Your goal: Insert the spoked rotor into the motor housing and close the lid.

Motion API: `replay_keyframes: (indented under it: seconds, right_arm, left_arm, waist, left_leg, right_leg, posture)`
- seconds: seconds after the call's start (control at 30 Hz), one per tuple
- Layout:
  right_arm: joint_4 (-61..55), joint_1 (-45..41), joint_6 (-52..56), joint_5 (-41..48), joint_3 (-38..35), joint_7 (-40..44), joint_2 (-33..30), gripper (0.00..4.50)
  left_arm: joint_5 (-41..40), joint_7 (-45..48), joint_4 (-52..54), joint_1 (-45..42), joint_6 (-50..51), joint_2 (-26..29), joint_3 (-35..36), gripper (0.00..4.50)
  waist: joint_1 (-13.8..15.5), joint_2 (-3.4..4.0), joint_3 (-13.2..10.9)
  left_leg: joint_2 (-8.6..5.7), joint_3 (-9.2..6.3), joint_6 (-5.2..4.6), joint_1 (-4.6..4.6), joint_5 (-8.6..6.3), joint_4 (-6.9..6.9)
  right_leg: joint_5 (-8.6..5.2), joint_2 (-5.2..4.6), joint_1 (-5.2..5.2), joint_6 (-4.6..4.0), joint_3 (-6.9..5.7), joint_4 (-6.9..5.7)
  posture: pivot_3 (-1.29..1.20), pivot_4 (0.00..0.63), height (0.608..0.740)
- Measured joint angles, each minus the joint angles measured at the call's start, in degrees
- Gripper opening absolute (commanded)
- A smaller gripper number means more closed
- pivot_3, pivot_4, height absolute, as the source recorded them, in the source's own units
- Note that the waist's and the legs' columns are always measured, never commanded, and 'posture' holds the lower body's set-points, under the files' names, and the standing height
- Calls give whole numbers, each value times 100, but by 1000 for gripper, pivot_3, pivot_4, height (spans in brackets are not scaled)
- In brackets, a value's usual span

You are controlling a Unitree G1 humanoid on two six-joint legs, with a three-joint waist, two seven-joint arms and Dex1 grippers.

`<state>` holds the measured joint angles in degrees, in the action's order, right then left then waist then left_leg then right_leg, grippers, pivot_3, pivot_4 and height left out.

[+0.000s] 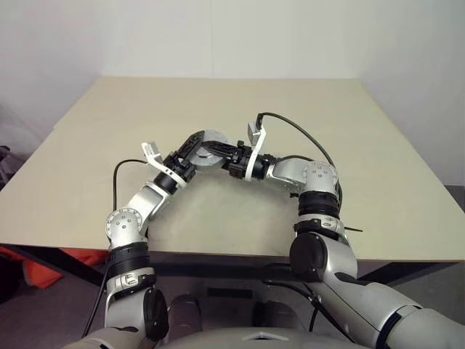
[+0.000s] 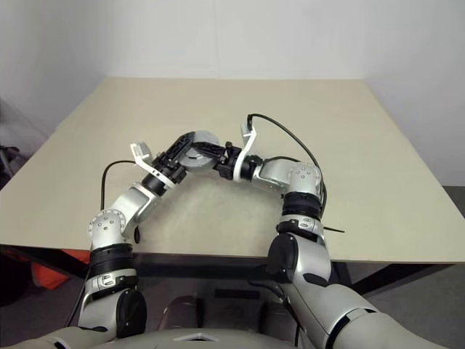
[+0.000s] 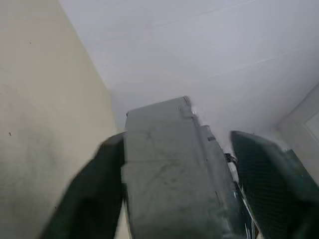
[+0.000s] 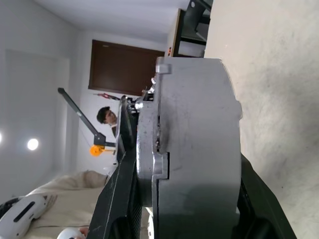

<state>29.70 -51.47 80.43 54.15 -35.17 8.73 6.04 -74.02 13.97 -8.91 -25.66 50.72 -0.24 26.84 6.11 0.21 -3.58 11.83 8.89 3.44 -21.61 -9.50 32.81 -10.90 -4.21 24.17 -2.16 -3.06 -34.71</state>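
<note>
Above table (image 1: pixel 378 145), motor housing (image 1: pixel 211 142) sits between both grippers' fingers (image 4: pixel 122 199).

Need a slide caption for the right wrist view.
Right claw grips a grey round motor assembly edge-on above the beige table.

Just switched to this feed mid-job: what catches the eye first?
Both arms meet above the middle of the beige table, with the right gripper clamped on a round grey metal assembly. The left gripper flanks the same assembly from the other side, its black fingers to either side.
</note>
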Motion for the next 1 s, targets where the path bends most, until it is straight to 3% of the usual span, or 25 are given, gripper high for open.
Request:
replay_keyframes:
  seconds: [0.33, 0.57, 1.0]
  right_arm:
    - [0, 1, -84, 1, 59, 1, -3, 2025]
    - [21, 47, -561, -42, 175, -5, -45, 4347]
    - [22, 48, -1106, -99, 338, -20, -92, 4347]
  left_arm:
    - [-27, -45, -2, 2, -36, 5, -2, 2567]
    - [119, -71, 5, 56, -158, 60, -38, 2567]
    - [353, -19, -76, 76, -314, 123, -128, 2567]
  waist:
    - [0, 0, 0]
    - [1, -1, 1]
    - [-1, -2, 1]
  left_leg:
    - [0, -1, 1, 0, 1, 3]
    - [0, -3, 1, 0, 1, 7]
    - [0, -6, 1, -1, 1, 14]
  right_leg:
    - [4, 0, 0, -5, 0, -3]
    - [4, 0, -4, -3, -1, -4]
    - [6, 0, -4, -5, -1, -8]
  posture:
    - [0, 0, 740]
    - [0, 0, 740]
    - [0, 0, 740]
